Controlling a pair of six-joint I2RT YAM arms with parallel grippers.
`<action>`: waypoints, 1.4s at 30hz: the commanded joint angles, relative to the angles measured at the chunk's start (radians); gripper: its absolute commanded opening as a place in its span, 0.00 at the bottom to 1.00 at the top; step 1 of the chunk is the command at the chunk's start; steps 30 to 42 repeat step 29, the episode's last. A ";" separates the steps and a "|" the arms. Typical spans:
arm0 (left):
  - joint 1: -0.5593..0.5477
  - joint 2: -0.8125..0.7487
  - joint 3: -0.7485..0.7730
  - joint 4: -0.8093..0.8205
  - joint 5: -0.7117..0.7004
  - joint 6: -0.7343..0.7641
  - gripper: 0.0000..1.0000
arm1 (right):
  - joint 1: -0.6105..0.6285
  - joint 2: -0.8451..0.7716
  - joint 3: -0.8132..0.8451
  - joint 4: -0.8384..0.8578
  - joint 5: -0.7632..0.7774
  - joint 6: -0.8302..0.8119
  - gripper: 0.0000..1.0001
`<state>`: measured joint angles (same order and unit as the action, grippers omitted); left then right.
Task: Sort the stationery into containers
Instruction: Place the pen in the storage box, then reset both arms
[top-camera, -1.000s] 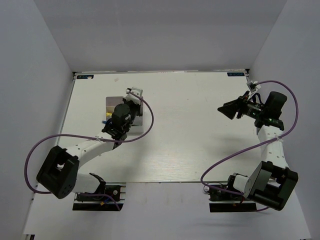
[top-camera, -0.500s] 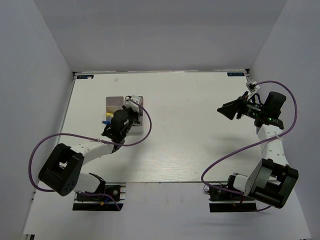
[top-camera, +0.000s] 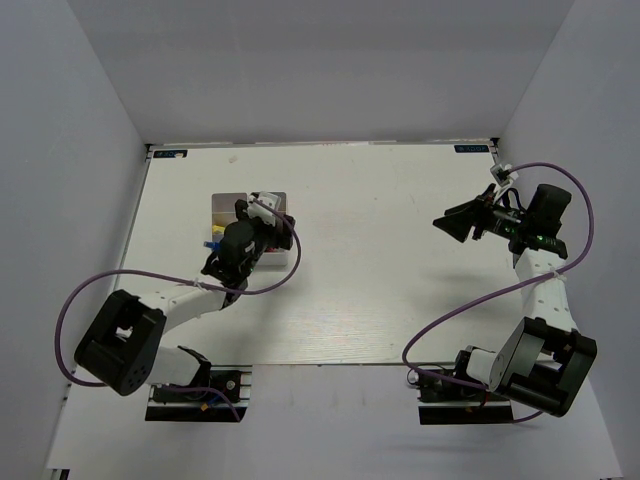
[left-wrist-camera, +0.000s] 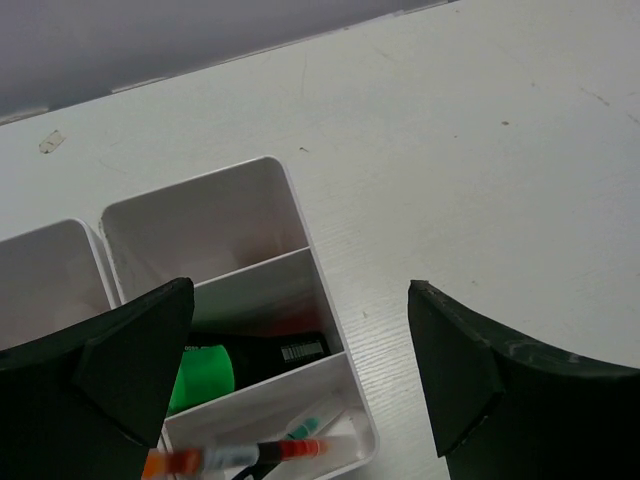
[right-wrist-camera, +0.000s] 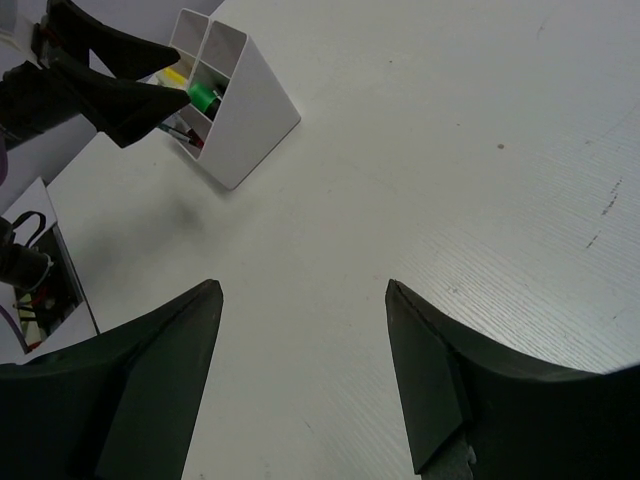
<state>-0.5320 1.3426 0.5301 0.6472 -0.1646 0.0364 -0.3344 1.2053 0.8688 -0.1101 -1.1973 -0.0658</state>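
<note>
The containers are one white divided tray (left-wrist-camera: 290, 190), also seen in the top view (top-camera: 228, 203) and the right wrist view (right-wrist-camera: 245, 110). My left gripper (left-wrist-camera: 300, 287) hangs open just above it (top-camera: 262, 212). Its middle compartment holds a green highlighter (left-wrist-camera: 200, 378) and a black marker (left-wrist-camera: 270, 350). The nearest compartment holds a blurred thin pen with a red end (left-wrist-camera: 250, 455) and a green-tipped pen (left-wrist-camera: 310, 425). My right gripper (right-wrist-camera: 302, 290) is open over bare table at the far right (top-camera: 462, 220), holding nothing.
Yellow and blue items (top-camera: 213, 240) show at the tray's left side. Grey walls enclose the table (top-camera: 380, 250) on three sides. A purple cable (top-camera: 290, 235) loops off the left arm beside the tray.
My left gripper has gone from shut to wide open above the tray, and a red-ended pen now lies blurred in the nearest compartment. The right arm has barely moved.
</note>
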 joint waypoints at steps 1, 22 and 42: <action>0.004 -0.065 0.016 -0.024 0.013 -0.030 0.98 | -0.006 -0.007 0.004 -0.002 -0.019 -0.023 0.72; -0.006 -0.344 0.430 -0.764 0.244 -0.242 1.00 | 0.001 -0.125 -0.094 0.157 0.324 -0.005 0.90; -0.006 -0.422 0.396 -0.774 0.254 -0.230 1.00 | 0.003 -0.275 -0.158 0.242 0.435 0.004 0.90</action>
